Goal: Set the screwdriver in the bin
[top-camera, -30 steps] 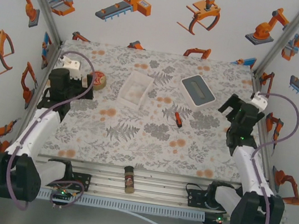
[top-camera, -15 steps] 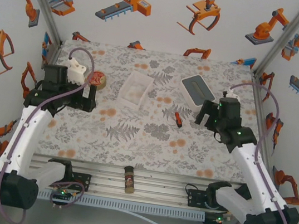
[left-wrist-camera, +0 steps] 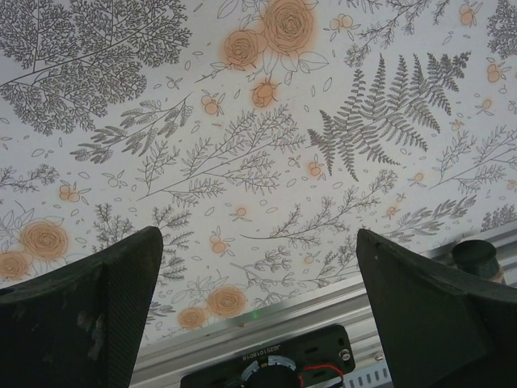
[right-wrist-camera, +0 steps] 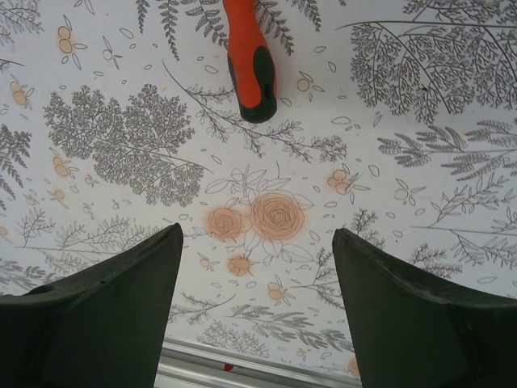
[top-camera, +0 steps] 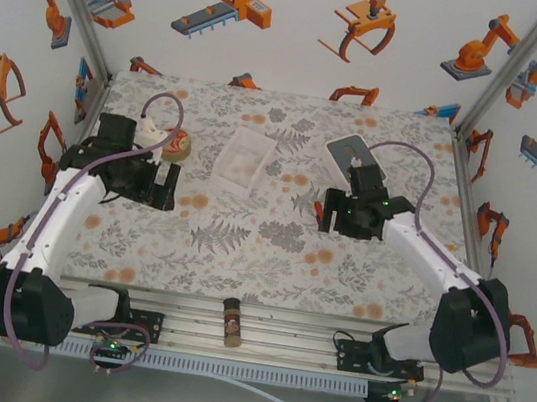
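screwdriver (top-camera: 319,213): small tool with an orange-red handle and a thin dark shaft, lying flat on the table right of centre, free of any grip; in the right wrist view its handle (right-wrist-camera: 249,61), orange-red with a dark inlay, lies at the top of the frame, butt end towards the camera
bin (top-camera: 226,161): small shallow rectangular tray of white translucent plastic, on the far middle of the table, left of and beyond the screwdriver, well apart from it
right gripper (top-camera: 331,215): black two-finger gripper reaching in from the right, just beside the screwdriver; from its own camera (right-wrist-camera: 257,242) the fingers stand wide apart with patterned cloth between them, the handle ahead of the tips and not between them
left gripper (top-camera: 162,185): black two-finger gripper over the left part of the table, near the dish; from its wrist camera (left-wrist-camera: 258,242) the fingers are spread wide, holding nothing
table (top-camera: 241,248): flat surface under a white cloth printed with grey ferns and orange roses
dish (top-camera: 176,144): round tan dish with red contents, far left, just beyond the left gripper
slab (top-camera: 347,150): rounded white slab with a grey top, far right, partly hidden behind the right arm
bottle (top-camera: 231,323): brown cylindrical bottle lying on the metal rail at the near edge, between the two arm bases
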Motion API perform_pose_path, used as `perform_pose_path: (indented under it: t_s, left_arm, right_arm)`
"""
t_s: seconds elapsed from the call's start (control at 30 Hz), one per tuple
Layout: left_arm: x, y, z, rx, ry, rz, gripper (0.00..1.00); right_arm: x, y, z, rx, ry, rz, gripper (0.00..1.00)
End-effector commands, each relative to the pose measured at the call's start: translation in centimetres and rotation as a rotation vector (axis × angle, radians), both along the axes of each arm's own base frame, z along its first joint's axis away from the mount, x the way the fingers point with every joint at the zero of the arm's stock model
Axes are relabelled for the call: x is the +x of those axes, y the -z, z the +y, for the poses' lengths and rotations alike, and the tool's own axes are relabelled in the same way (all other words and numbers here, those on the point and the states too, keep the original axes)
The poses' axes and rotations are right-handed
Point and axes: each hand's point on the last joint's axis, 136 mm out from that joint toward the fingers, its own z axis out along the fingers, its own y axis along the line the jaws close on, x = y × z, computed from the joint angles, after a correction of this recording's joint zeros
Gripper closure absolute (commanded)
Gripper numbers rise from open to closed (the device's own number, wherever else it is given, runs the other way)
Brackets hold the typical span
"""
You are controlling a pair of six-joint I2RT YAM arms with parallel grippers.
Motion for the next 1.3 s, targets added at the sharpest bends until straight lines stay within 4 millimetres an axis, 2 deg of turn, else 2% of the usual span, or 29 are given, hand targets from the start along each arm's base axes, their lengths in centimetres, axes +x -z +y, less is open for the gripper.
perform_pose_path:
  t_s: [0.0,0.17,0.5,0.87,0.9,1.27]
  left_arm:
    - [-0.5,-1.5,0.1,0.014,0.011,-0.049,0.03]
    - [-1.1,-1.7,-0.2,-0.010,0.017,-0.072,0.03]
    - [-1.8,-1.7,-0.5,-0.036,0.014,-0.074,0.03]
    - [-1.7,-1.6,-0.5,-0.041,0.008,-0.076,0.03]
    - [-1.7,-1.6,-0.6,-0.043,0.009,-0.076,0.03]
    - [-1.8,-1.6,-0.7,-0.056,0.009,-0.074,0.03]
  right_arm:
    - [2.3,-0.7,0.9,-0.021,-0.028,-0.044,0.34]
    - [4.3,1.6,1.7,-0.076,-0.058,0.017,0.43]
    - [6.3,5.1,2.1,-0.130,-0.061,0.067,0.46]
    - [7.6,6.5,2.9,-0.150,-0.080,0.082,0.50]
    - [7.7,6.7,2.9,-0.152,-0.083,0.086,0.53]
    - [7.6,7.8,2.9,-0.176,-0.082,0.112,0.61]
